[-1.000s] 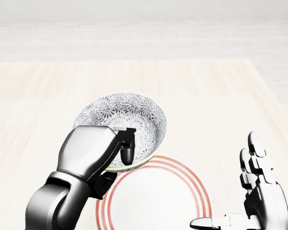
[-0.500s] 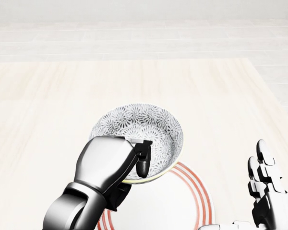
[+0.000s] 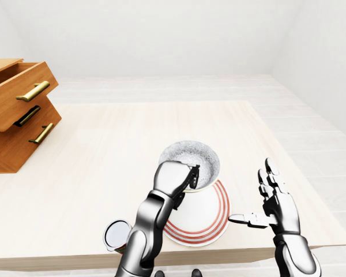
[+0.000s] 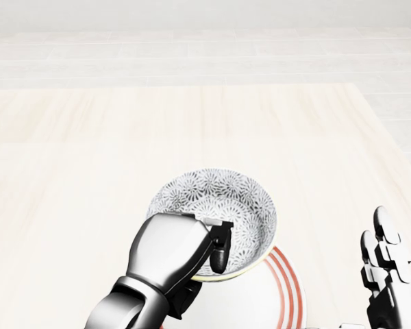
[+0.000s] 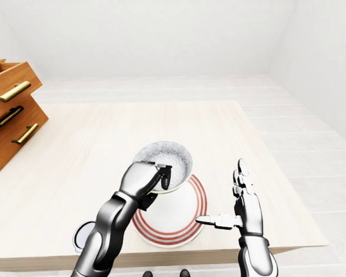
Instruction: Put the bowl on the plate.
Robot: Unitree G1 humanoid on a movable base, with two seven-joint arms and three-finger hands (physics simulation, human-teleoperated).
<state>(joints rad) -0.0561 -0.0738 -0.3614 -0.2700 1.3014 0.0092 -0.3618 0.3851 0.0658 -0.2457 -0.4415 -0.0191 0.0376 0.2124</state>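
Observation:
A white bowl (image 4: 219,205) with a grey flower pattern hangs tilted above the upper left part of the red-ringed plate (image 3: 210,216). My left hand (image 4: 216,250) is shut on the bowl's near rim, one finger hooked inside it. In the left-eye view the plate lies near the table's bottom edge, partly hidden under the bowl and my left arm. My right hand (image 3: 259,196) stands open to the right of the plate, fingers up and thumb pointing at the plate, holding nothing.
A wooden drawer unit (image 3: 17,115) with brass handles and pulled-out drawers stands at the table's left. A small round cup (image 3: 116,235) sits near the table's bottom edge, left of my left arm. The table's right edge (image 3: 288,167) runs close to my right hand.
My left hand has carried the bowl to the right and downward in the head view, further over the plate. My right hand has sunk lower in that view.

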